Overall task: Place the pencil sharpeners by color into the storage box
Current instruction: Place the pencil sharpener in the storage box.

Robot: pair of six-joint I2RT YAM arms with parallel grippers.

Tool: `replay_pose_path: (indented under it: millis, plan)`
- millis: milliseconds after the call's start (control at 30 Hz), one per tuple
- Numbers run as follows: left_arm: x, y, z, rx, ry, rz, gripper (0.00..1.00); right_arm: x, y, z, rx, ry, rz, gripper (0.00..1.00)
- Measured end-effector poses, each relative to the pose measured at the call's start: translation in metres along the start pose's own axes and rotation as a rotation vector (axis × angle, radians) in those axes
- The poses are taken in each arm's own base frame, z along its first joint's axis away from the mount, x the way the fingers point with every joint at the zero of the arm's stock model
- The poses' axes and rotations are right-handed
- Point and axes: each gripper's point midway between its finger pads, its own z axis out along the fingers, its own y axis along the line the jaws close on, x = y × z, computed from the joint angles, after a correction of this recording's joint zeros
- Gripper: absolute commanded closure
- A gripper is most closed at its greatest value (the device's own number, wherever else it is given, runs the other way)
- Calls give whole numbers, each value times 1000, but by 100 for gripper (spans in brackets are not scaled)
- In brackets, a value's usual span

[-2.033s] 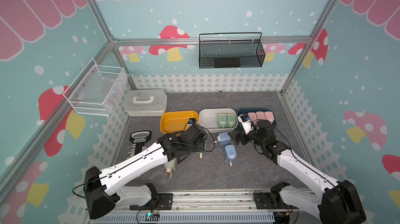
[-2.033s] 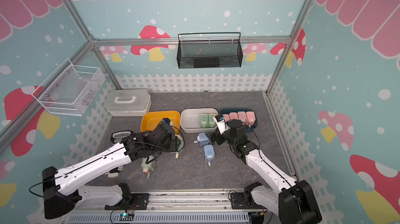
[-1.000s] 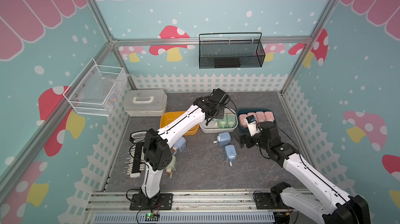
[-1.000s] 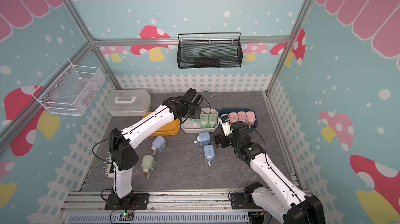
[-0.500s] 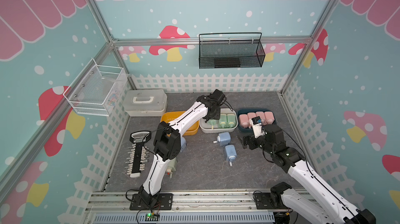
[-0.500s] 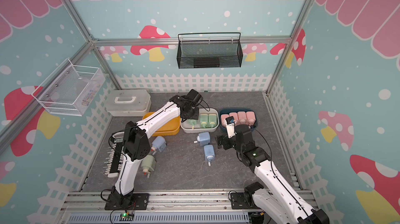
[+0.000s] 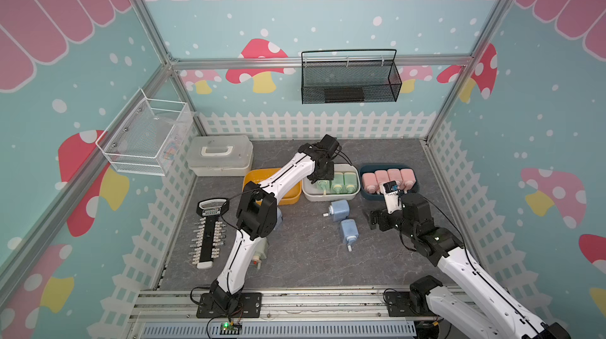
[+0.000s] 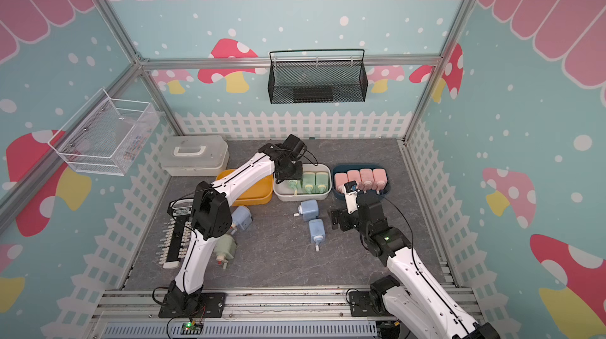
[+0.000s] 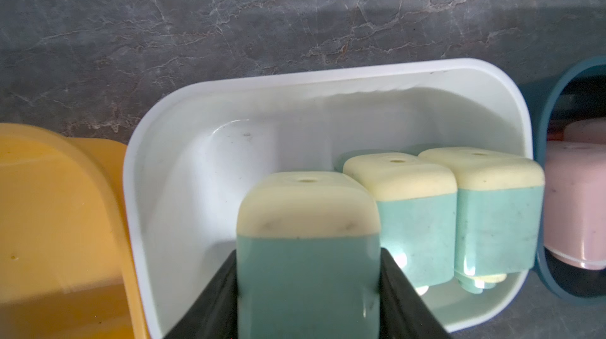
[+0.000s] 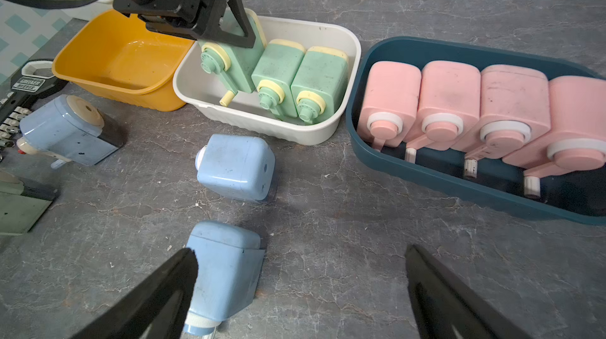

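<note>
My left gripper [image 9: 308, 252] is shut on a green pencil sharpener [image 9: 305, 209], held tilted inside the left end of the white storage box [image 7: 331, 198]. Two more green sharpeners [image 10: 300, 78] stand beside it. Several pink sharpeners [image 7: 388, 178] fill the dark blue box [image 10: 426, 173]. The yellow box [image 10: 124, 55] holds nothing. Two blue sharpeners [image 7: 339, 209] [image 7: 349, 229] lie on the floor in front of the boxes. A third blue one [image 8: 241, 217] and a loose green one [image 8: 226, 245] lie by the left arm. My right gripper [image 10: 300, 252] is open and empty, just right of the nearer blue sharpener [image 10: 226, 268].
A black-and-white bar tool [image 7: 208, 235] lies at the left of the floor. A white lidded case [image 7: 219, 155] stands at the back left. A black wire basket [image 7: 349, 78] and a white one [image 7: 144, 137] hang on the walls. The left arm's elbow [image 7: 255, 212] stands over the floor's left part.
The left gripper has carried the green sharpener from in front of the yellow box to the white box and settled into it. The right gripper has drawn back slightly toward the front.
</note>
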Motion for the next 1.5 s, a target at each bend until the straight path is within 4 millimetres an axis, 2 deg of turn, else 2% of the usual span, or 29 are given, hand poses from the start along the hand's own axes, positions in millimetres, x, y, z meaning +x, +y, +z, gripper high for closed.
replay_pose_path:
  millis: [300,767,867,1133,1333,1500]
  plan:
    - [4,2,13,-1,23,-24,100,2,0,0,1,5,3,1]
    - [6,3,15,17,41,-34,100,7,-1,1,2,17,4,1]
    - [6,3,16,19,42,-35,92,7,-1,1,2,17,4,1]
    - [12,3,26,26,74,-38,89,7,-1,1,2,18,4,1]
    - [12,3,28,28,73,-39,77,7,-1,1,2,18,4,1]
    - [11,3,28,34,78,-42,73,8,-1,2,3,23,4,1]
